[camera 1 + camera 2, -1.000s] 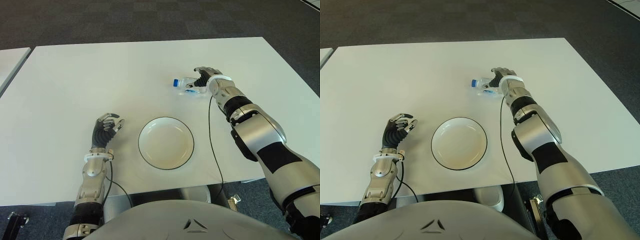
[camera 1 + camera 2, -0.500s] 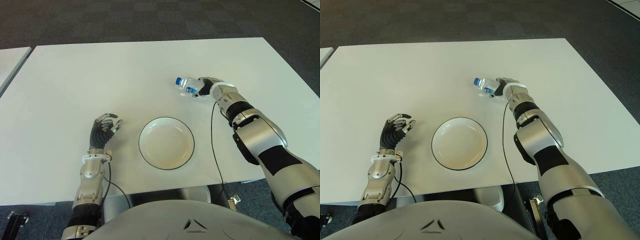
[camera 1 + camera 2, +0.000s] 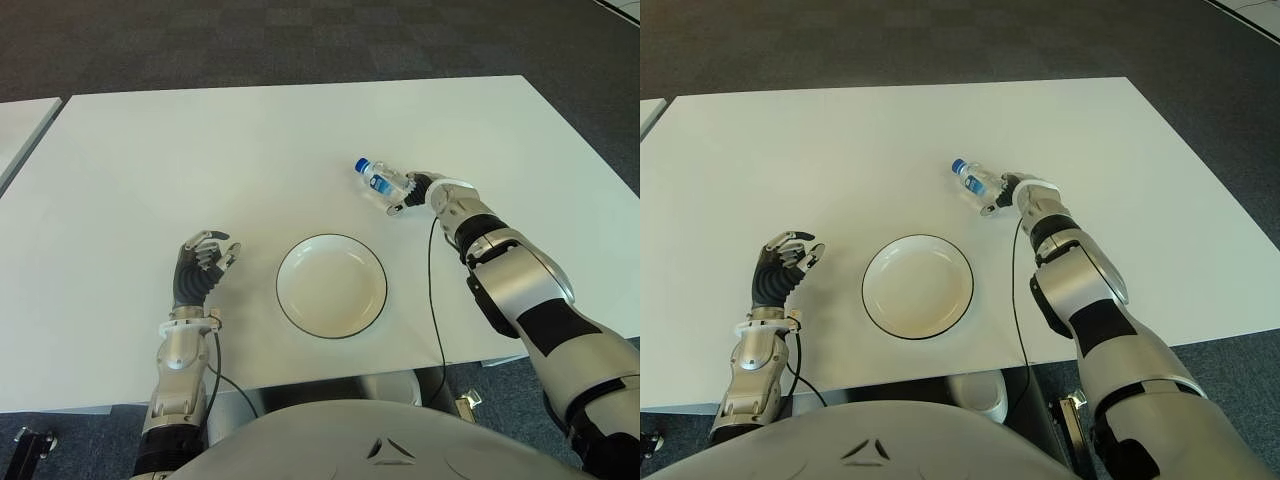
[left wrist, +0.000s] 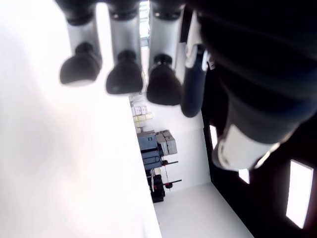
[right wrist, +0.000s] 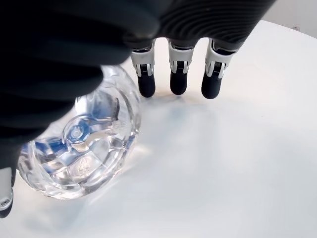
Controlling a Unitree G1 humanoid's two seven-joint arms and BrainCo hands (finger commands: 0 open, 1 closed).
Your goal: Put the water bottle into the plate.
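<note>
Clear plastic, the bottle (image 3: pixel 383 184) is now, whether or not it touches the worktop (image 3: pixel 200 160), at our right robot hand (image 3: pixel 418 190), whose fingers are around its base, securely or not I cannot tell, ready for the plate (image 3: pixel 332 285), while our left robot hand (image 3: pixel 197 271) idles half-curled, holding nothing.

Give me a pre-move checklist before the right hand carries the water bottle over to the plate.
1. Grasp: right hand is at the water bottle's base end, three fingers extended past it in the wrist view; security cannot tell.
2. Bottle off the table: cannot tell.
3. Cap on: ok, blue cap points away from the hand.
4. Plate empty: ok.
5. Path from bottle to plate clear: ok.
6. Left hand clear of plate, on its left: ok.
</note>
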